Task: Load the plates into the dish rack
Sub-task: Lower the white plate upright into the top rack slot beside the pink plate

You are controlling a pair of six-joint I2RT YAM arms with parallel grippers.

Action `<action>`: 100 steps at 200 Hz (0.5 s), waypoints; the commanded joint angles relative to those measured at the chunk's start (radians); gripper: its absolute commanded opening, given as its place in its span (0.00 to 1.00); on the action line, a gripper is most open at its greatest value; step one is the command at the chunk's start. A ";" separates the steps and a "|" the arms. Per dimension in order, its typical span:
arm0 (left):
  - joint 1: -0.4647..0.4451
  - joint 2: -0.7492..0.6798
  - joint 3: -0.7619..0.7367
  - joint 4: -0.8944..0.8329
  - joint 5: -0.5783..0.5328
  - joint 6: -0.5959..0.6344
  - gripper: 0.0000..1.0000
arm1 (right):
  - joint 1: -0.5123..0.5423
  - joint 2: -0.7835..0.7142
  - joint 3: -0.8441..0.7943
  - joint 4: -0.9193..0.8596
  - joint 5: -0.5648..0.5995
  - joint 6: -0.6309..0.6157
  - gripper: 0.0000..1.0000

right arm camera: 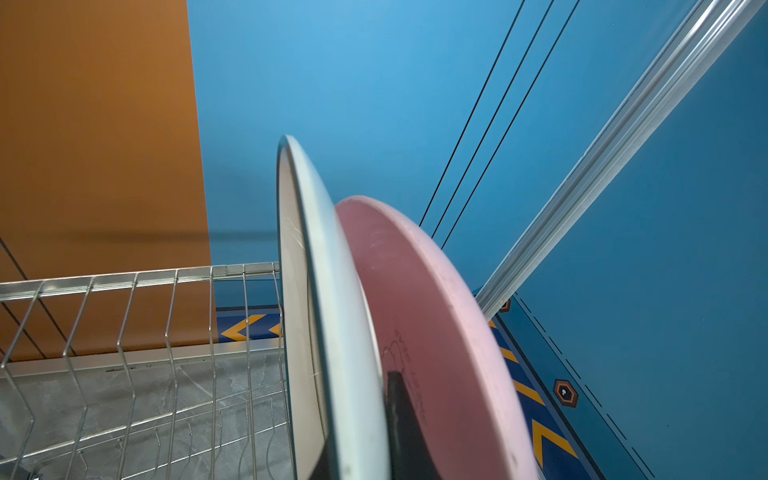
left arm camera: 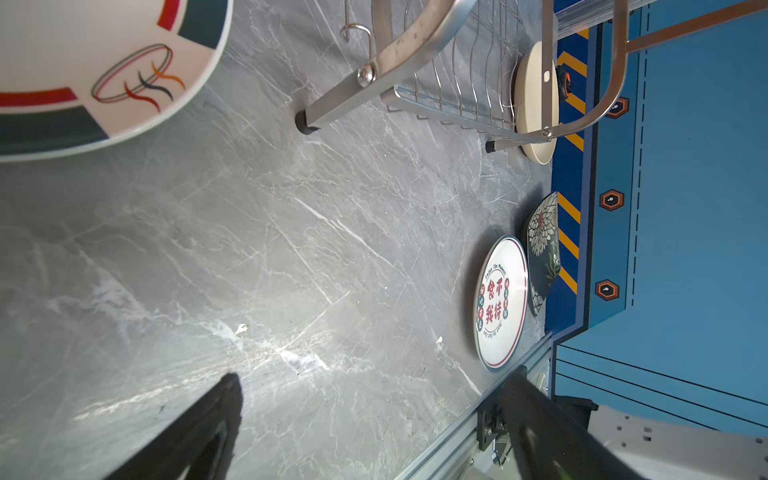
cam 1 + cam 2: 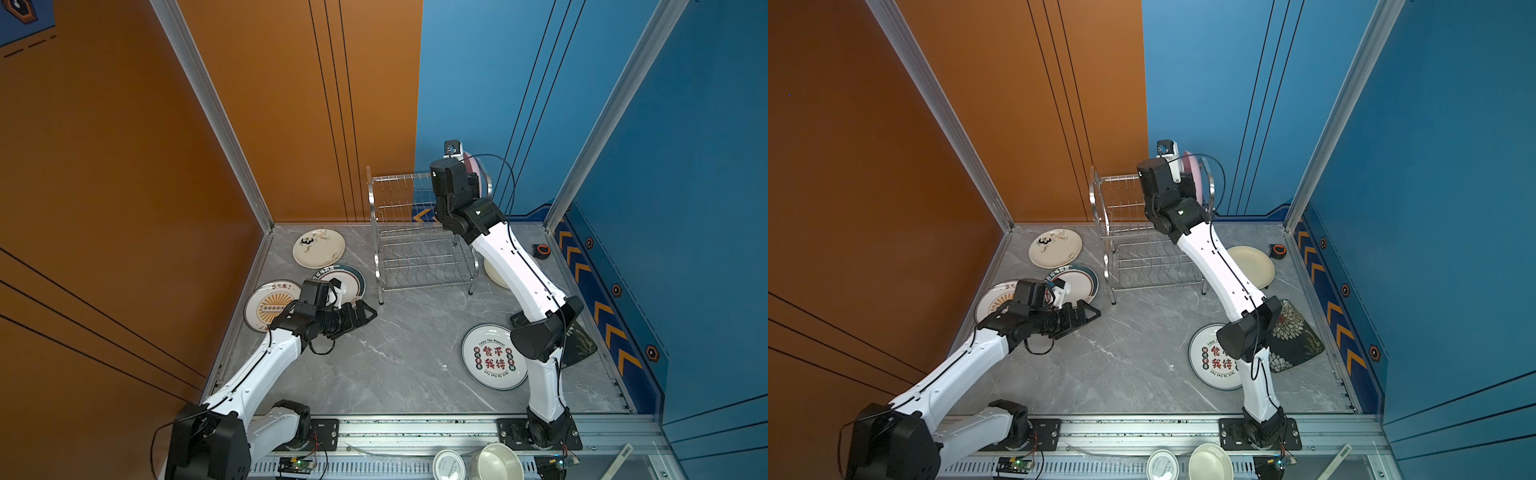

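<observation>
While the left gripper [image 3: 368, 311] is hovering wide open and empty in front of the dish rack [image 2: 338, 102], apparently waiting its turn, the right gripper [image 1: 365, 399] is pinching a dark-rimmed white plate [image 1: 328, 311] on edge at the rack's upper tier. It is probably aiming the rim between divider wires, though I cannot tell whether the plate is seated. One finger [image 1: 399, 415] is sitting between it and the pink plate [image 1: 415, 311], which is standing just beside it at the rack's right end.

Eight plates are showing: two at the rack's top tier and six lying flat around it. Front-right of the rack, the character plate [image 3: 492, 357] and black floral plate [image 3: 1293, 336] are lying side by side. The plain cream plate [image 3: 1256, 266] is lying just right of the rack. The sunburst plate [image 3: 270, 307], a second dark-rimmed plate [image 3: 355, 282] and the panda plate [image 3: 318, 248] are lining up to its left.
</observation>
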 commanded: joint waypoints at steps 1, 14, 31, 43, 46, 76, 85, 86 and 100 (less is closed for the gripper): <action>0.000 -0.020 -0.011 -0.017 -0.016 0.005 0.98 | -0.007 -0.007 -0.007 -0.001 0.014 0.043 0.00; 0.000 -0.022 -0.011 -0.018 -0.016 0.004 0.98 | -0.008 -0.010 -0.016 -0.005 0.010 0.049 0.00; 0.001 -0.026 -0.012 -0.017 -0.016 0.003 0.98 | -0.007 -0.017 -0.029 -0.007 0.007 0.052 0.04; 0.001 -0.031 -0.014 -0.017 -0.018 0.002 0.98 | -0.007 -0.023 -0.037 -0.008 0.005 0.054 0.11; 0.001 -0.032 -0.014 -0.017 -0.018 0.002 0.98 | -0.007 -0.025 -0.038 -0.007 0.006 0.053 0.12; 0.002 -0.039 -0.017 -0.017 -0.021 -0.001 0.98 | -0.005 -0.042 -0.053 -0.010 0.003 0.053 0.23; 0.002 -0.040 -0.016 -0.017 -0.021 -0.001 0.98 | -0.005 -0.049 -0.057 -0.010 0.002 0.054 0.25; 0.002 -0.039 -0.016 -0.017 -0.020 -0.001 0.98 | -0.005 -0.049 -0.058 -0.010 0.003 0.054 0.25; 0.002 -0.041 -0.016 -0.017 -0.021 -0.001 0.98 | -0.003 -0.060 -0.063 -0.010 0.003 0.052 0.28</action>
